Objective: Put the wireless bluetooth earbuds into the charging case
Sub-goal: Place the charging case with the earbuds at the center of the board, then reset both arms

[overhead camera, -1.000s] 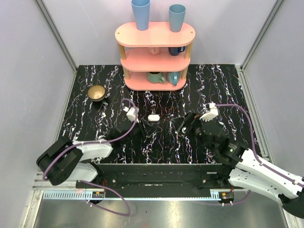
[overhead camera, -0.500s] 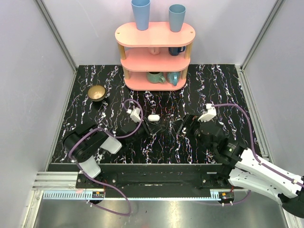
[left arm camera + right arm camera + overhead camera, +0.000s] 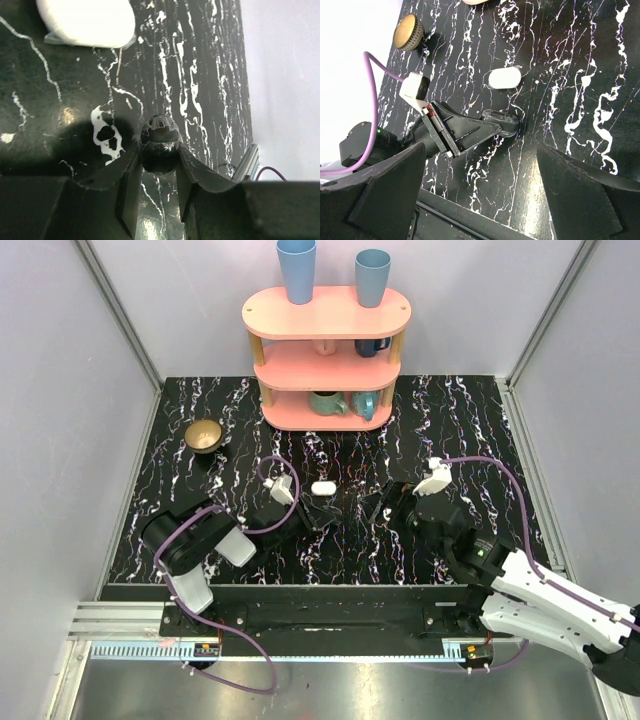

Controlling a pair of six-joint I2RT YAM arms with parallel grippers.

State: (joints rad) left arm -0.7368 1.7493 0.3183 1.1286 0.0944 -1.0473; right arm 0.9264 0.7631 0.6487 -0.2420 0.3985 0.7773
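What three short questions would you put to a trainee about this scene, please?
1. How many blue cups stand on top of the pink shelf?
2. True or false: the right gripper is shut.
3. The charging case lies: A) inside a blue cup; B) on the pink shelf; C) on the marble table.
Key: 1 two; 2 false, its fingers are spread wide; 3 C.

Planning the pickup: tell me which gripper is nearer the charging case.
The left gripper: its fingertips lie close beside the charging case; the right gripper sits farther off to its right.
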